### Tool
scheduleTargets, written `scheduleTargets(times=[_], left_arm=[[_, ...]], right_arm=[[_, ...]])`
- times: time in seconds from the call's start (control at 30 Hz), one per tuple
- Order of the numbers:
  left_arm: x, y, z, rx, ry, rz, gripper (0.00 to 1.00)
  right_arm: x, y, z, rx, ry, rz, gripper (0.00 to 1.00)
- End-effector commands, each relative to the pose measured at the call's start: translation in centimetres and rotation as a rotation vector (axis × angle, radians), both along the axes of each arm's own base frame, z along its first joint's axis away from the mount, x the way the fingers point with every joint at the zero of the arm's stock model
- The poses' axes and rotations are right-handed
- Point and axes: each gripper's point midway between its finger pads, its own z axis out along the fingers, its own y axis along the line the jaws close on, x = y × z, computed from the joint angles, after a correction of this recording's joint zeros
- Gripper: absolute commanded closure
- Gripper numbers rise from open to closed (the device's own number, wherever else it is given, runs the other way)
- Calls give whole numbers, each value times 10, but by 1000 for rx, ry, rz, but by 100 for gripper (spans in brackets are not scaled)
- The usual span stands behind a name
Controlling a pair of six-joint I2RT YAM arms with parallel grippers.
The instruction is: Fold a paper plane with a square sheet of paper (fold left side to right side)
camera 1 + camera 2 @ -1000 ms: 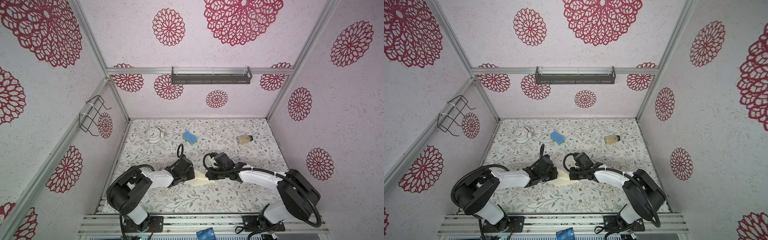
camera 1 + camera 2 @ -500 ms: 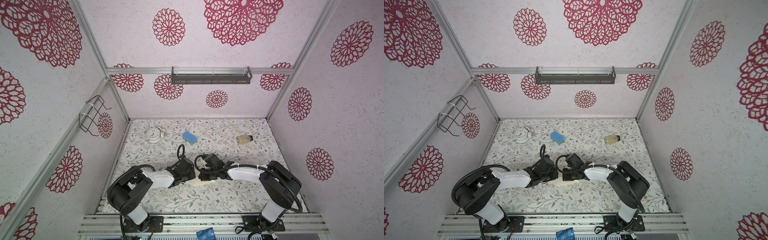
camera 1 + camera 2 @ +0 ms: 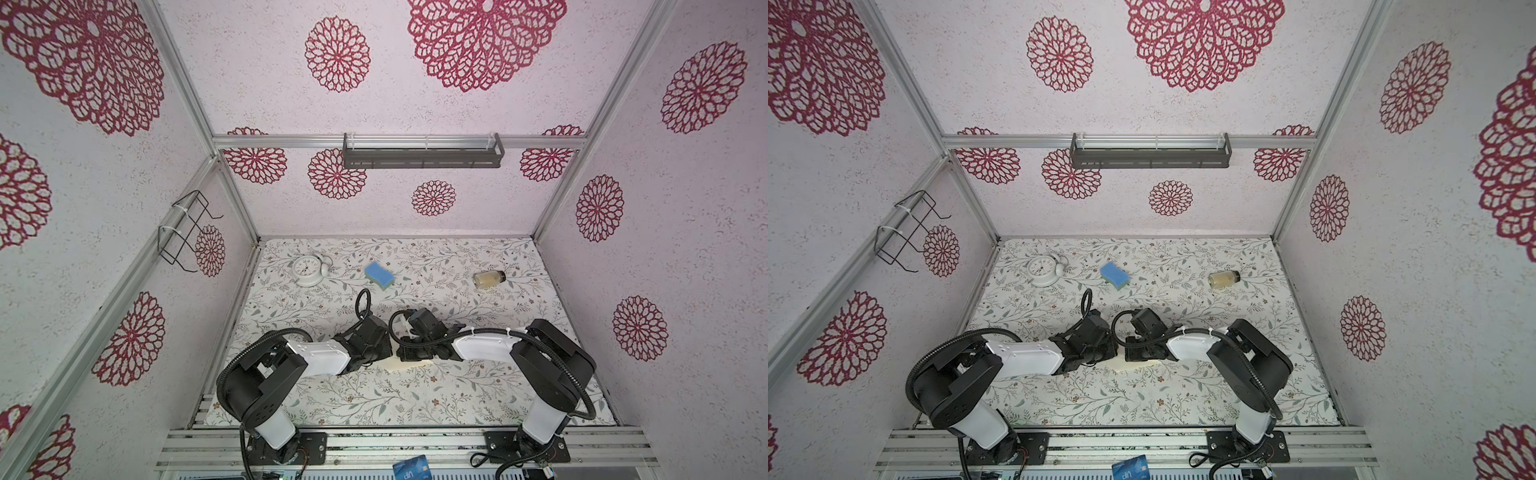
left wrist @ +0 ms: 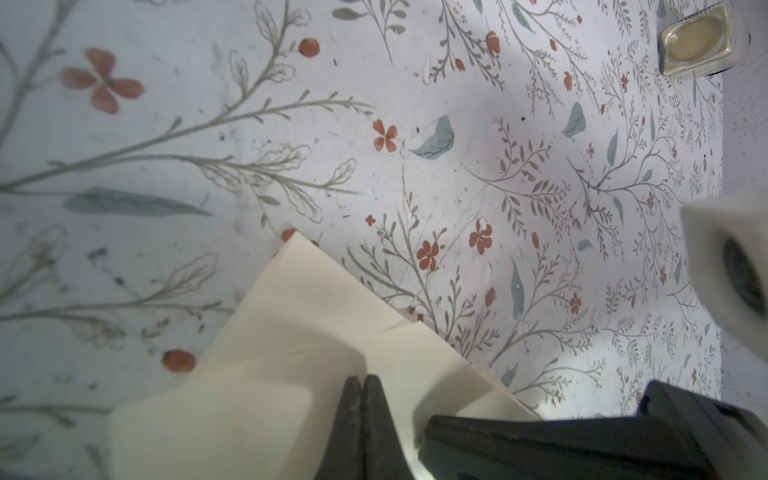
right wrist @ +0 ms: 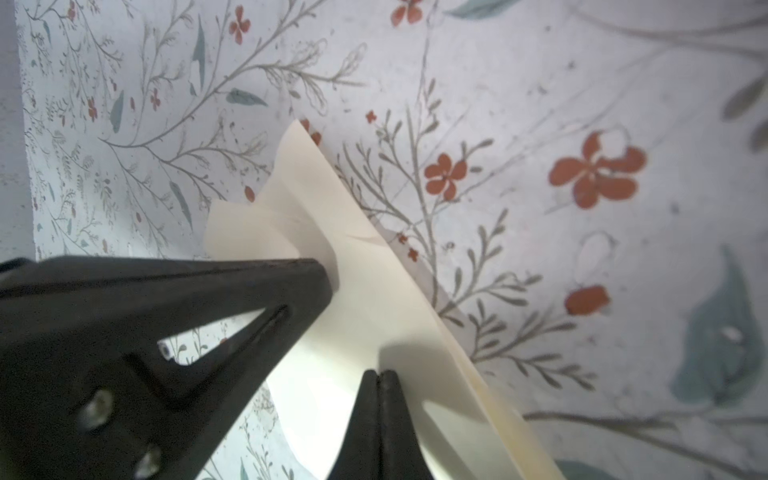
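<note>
The cream sheet of paper [image 4: 299, 332] lies on the floral table, folded in layers with one pointed end and a crease across it. In both top views only a sliver of it [image 3: 409, 365] [image 3: 1138, 364] shows under the two wrists. My left gripper [image 4: 360, 380] is shut, its tips resting on the paper with nothing between them. My right gripper [image 5: 379, 374] is also shut and rests on the paper close beside it. The two grippers [image 3: 386, 355] [image 3: 405, 354] nearly touch at the middle of the table.
At the back of the table lie a blue sponge [image 3: 379, 275], a white alarm clock [image 3: 307, 270] and a small jar on its side [image 3: 489, 279]. A grey shelf [image 3: 422, 151] hangs on the back wall. A wire rack [image 3: 183, 232] hangs on the left wall.
The right gripper has slid left along the paper toward the left gripper, and its arm has folded at the elbow. Less paper shows now. The left arm has stayed put.
</note>
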Motion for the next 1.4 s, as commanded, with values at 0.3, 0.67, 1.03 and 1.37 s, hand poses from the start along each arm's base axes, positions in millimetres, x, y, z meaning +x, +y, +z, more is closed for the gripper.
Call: scheduleTargets(times=[0.3, 0.67, 1.03, 1.37], left_arm=[[-45, 32, -53, 158, 187, -6, 100], [-46, 33, -55, 162, 192, -6, 100], [-48, 36, -58, 166, 195, 2, 100], [-48, 36, -57, 160, 189, 2, 100]], right_arm=[[-11, -60, -15, -69, 49, -132, 100], [-14, -90, -21, -37, 98, -229, 100], [-20, -117, -28, 15, 152, -346, 100], [-27, -148, -29, 23, 167, -442, 100]])
